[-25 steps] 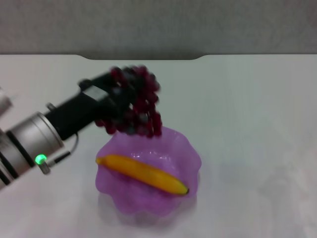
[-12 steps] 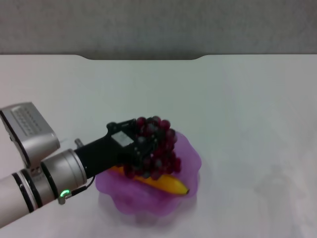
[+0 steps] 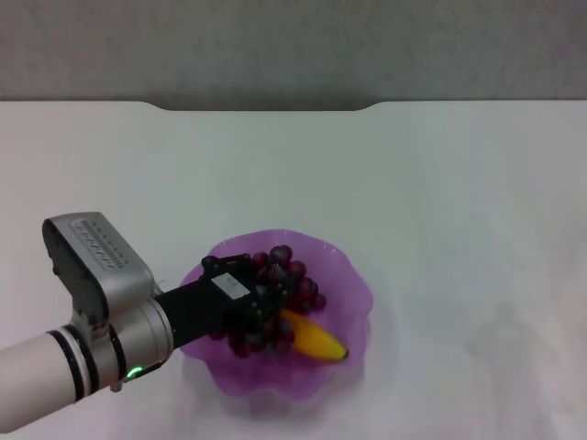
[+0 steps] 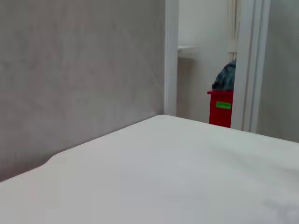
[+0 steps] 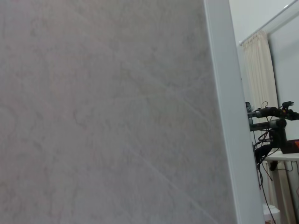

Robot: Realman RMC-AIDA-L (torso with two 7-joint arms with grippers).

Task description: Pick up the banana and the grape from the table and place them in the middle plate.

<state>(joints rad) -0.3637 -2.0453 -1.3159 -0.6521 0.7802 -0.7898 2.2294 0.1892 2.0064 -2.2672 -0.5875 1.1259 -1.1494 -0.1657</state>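
Two fruits are sitting inside the translucent purple scalloped-rim plastic plate [image 3: 344, 275] on the plain white desk [image 3: 459, 202]: the curved yellow banana [image 3: 314, 339] is lying under the dark red-purple grape bunch [image 3: 278, 298]. The left pincer [image 3: 261, 307] is pinching the grape bunch over the plate's middle; the right pincer is showing nowhere.

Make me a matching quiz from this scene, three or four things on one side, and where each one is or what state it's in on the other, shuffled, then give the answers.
Things:
1. banana
2. grape
3. middle plate
4. left gripper

States:
A. standing on the table
B. reaching into the plate, at the bunch
C. lying in the plate, partly covered
D. on top of the banana

Pairs: 1-C, 2-D, 3-A, 4-B
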